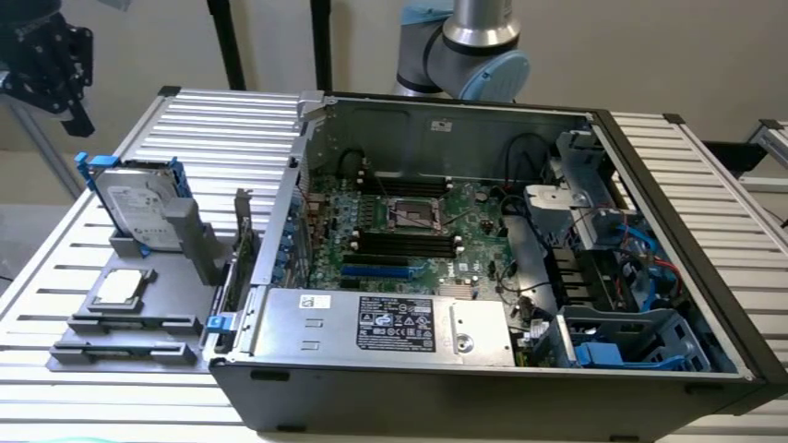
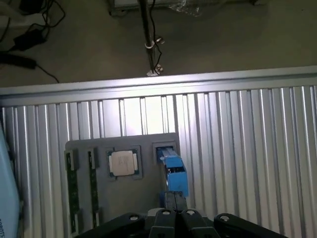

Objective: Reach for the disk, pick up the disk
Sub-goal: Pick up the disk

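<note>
Disk (image 1: 138, 208) (image 2: 172, 166) stands on its edge in a slot of the grey holder tray (image 1: 166, 325) (image 2: 143, 196), white label facing the exterior view's camera and blue carrier rails along its edges. The desk (image 1: 689, 157) (image 2: 247, 148), a ribbed aluminium surface, carries both the tray and the computer case (image 1: 493, 392). The case lies on its side with the cover off and takes up most of the exterior view's right; its motherboard (image 1: 407, 231), power supply (image 1: 382, 323) and blue-grey drive cage (image 1: 628, 337) are exposed. The robot arm (image 1: 474, 37) rises behind the case. The tray sits just beside the case, toward the exterior view's left. A square silver CPU chip (image 1: 120, 288) (image 2: 124, 162) lies flat in a recess of the tray, near the drive and not touching it. The tool (image 1: 50, 69) (image 2: 174, 199) hangs in the air at the exterior view's upper left, well apart from the drive and above it. In the wrist view its fingertips (image 2: 170, 201) appear pressed together with only a thin seam between them, grasping nothing, and the drive's blue rail lies directly ahead of them.
</note>
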Controlling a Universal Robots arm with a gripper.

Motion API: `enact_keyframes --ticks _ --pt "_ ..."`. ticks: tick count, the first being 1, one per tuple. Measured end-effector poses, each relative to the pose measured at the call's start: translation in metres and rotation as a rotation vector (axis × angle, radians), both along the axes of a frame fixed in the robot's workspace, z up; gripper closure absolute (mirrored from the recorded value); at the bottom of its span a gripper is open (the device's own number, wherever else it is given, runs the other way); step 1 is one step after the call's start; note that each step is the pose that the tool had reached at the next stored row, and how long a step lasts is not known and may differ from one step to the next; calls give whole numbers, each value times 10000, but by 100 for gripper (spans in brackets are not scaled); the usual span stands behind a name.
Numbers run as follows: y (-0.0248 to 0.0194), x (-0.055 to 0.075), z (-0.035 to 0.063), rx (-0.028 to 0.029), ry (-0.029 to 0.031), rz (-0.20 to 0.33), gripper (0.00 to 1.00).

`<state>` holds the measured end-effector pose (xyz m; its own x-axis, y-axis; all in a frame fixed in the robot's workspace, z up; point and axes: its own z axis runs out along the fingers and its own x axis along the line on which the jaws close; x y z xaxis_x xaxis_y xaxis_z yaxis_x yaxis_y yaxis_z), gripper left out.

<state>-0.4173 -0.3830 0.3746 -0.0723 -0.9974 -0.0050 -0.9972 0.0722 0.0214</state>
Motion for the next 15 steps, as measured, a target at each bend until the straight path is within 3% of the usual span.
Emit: enact_keyframes --ticks 9,11,14,15 --pt "3 22 0 1 -1 176 88" --pt "3 22 0 1 -1 176 82" --pt "3 23 -1 1 -1 176 64" --pt "3 23 -2 0 0 176 64"
